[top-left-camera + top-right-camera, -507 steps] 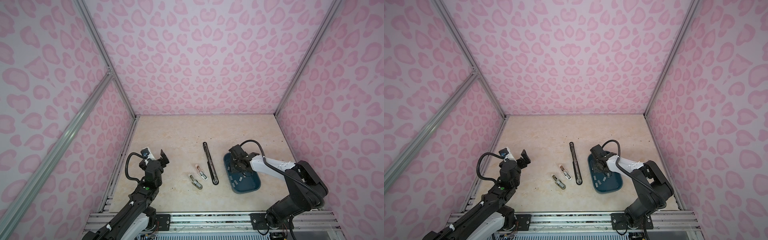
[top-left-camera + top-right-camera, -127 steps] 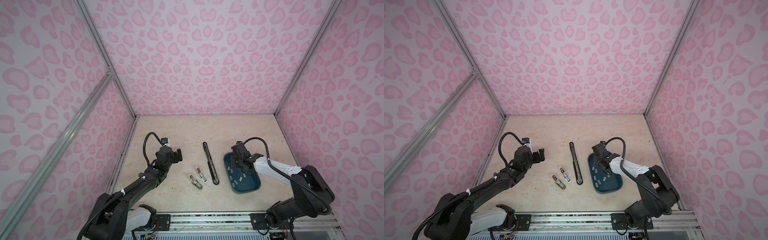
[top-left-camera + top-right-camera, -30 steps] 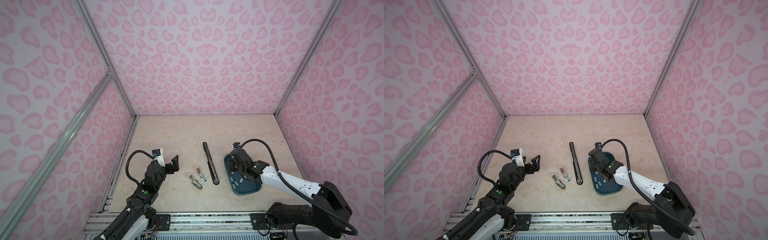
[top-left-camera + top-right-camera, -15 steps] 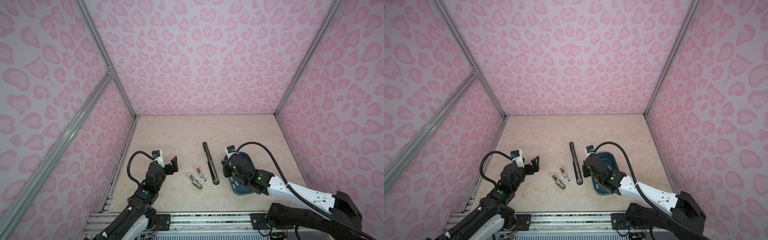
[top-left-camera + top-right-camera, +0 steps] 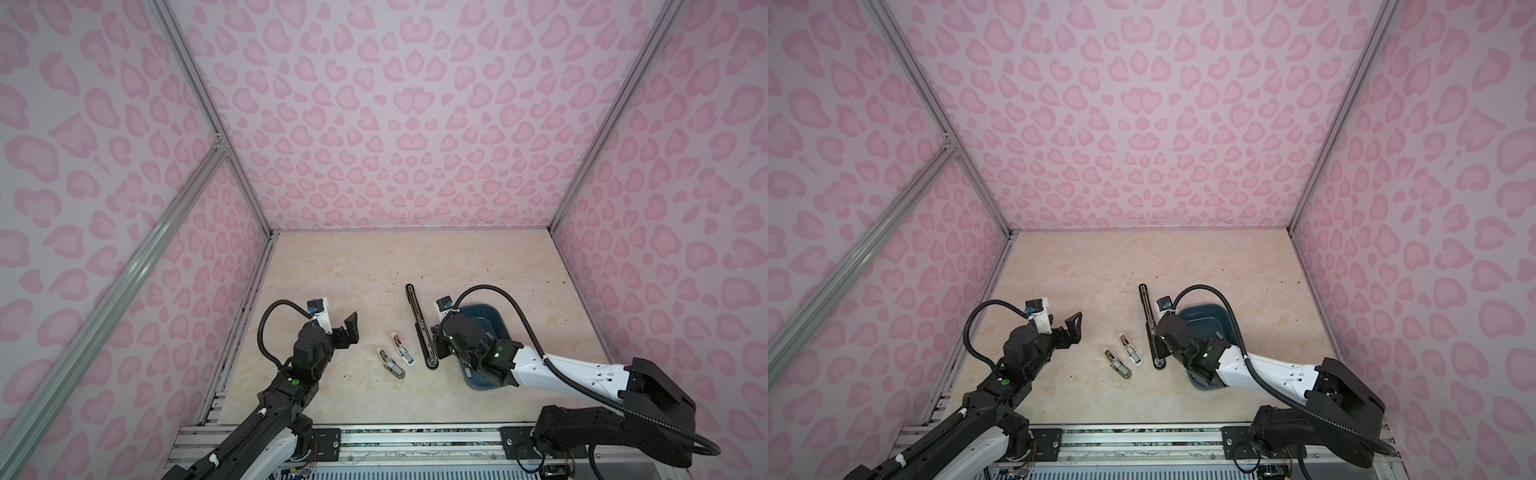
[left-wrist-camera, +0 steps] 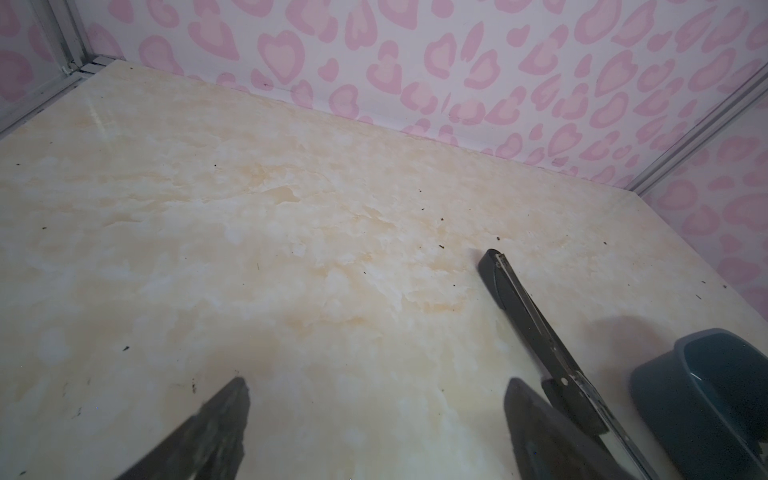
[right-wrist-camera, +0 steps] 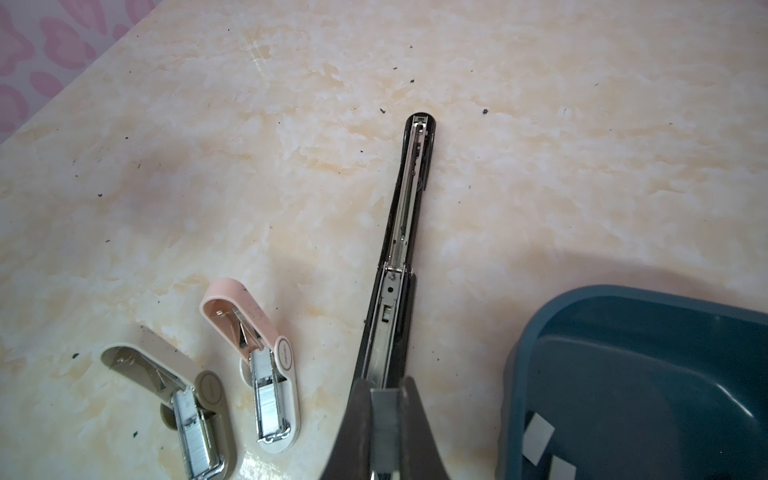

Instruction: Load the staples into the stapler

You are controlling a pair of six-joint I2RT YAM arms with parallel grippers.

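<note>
- Judging by how things lie, the task looks about midway. Two small hinged staplers, a pink-and-white plastic one and an olive-and-cream plastic one, lie open beside the right hand, on the side away from the tray. Each shows a silvery block in its channel, so both look loaded.
- The long black stapler lies opened flat on the pale marbled surface and runs straight out ahead of the right hand. Its bare metal channel looks empty where it shows.
- What seems left is seating a strip in that channel and closing the staplers.
- The right hand is narrow, its fingers pinched on a flat grey metallic staple strip, poised over the near end of the long black stapler. Whether the strip touches the channel cannot be told.
- The remaining staples, pale flat rectangular strips, lie in the dark blue plastic tray just beside the right hand.
- The left hand is spread wide and holds nothing. It hovers over bare surface, with the long black stapler beyond one finger.
</note>
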